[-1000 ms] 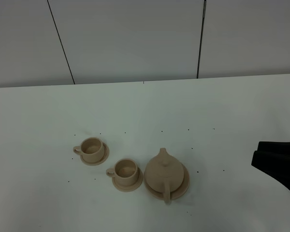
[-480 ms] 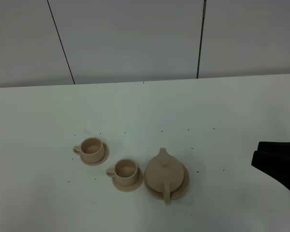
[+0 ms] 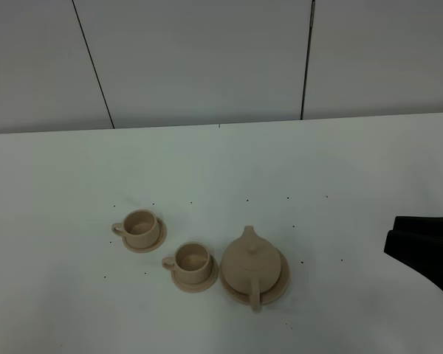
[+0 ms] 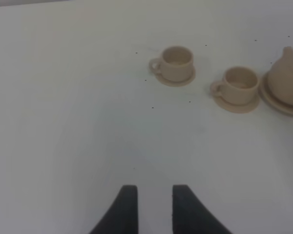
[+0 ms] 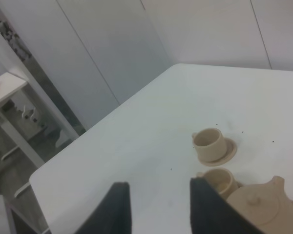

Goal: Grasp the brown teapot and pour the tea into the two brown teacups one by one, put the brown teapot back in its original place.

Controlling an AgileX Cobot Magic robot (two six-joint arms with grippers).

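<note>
Two matte beige-tan teacups (image 3: 140, 227) sit on small saucers; nothing looks poured, so I judge this the approach step; the right gripper (image 5: 158, 209) gapes empty, with the rounded, knob-lidded brown teapot (image 5: 261, 212) well ahead of it on its wide saucer (image 3: 283, 285); next, reach the loop handle (image 3: 254, 297); the left gripper (image 4: 155, 210) is parted and empty.

Both the left gripper (image 4: 155, 189) and the right gripper (image 5: 159, 184) have smooth, matte black, tapering fingers (image 4: 128, 209), and the right arm (image 3: 427, 252) is angular black.
</note>
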